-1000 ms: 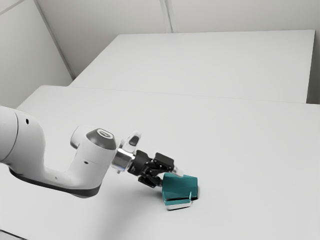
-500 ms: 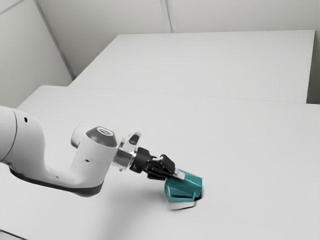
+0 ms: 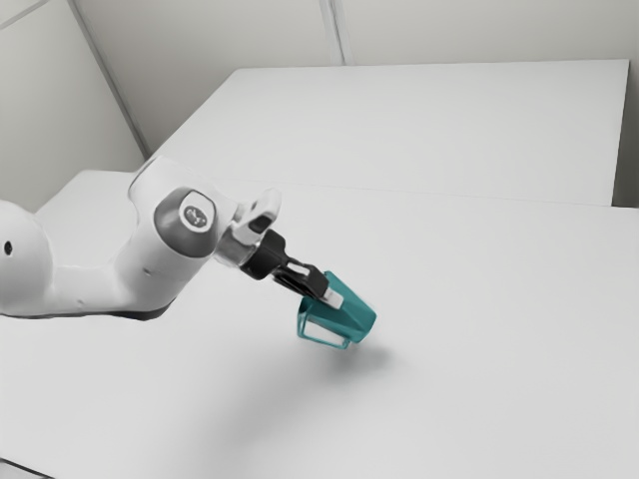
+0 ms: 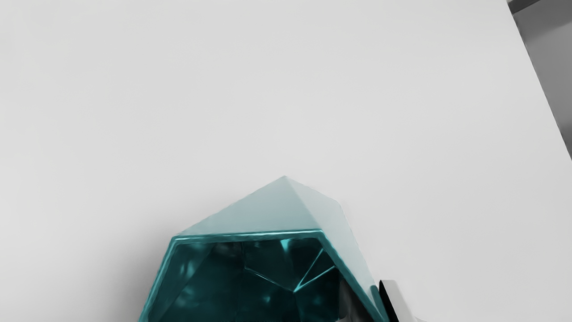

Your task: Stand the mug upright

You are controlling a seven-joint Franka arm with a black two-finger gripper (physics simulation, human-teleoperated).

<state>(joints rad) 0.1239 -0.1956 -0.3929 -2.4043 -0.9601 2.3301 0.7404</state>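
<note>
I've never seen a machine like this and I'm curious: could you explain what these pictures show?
The machine is a white robot arm ending in a black claw with two fingers. One picture is taken from beside the arm, which reaches in from that view's left. The other comes from a camera on the arm's hand, looking past its own fingertips and into the open mouth of a teal mug.

Below is a pale table. The mug appears to be held just above it, judging by the shadow. The claw pinches its wall, one finger inside and one outside. The mug is tilted, mouth toward the claw, with its handle hanging on the lower side, so it isn't upright yet.
</note>
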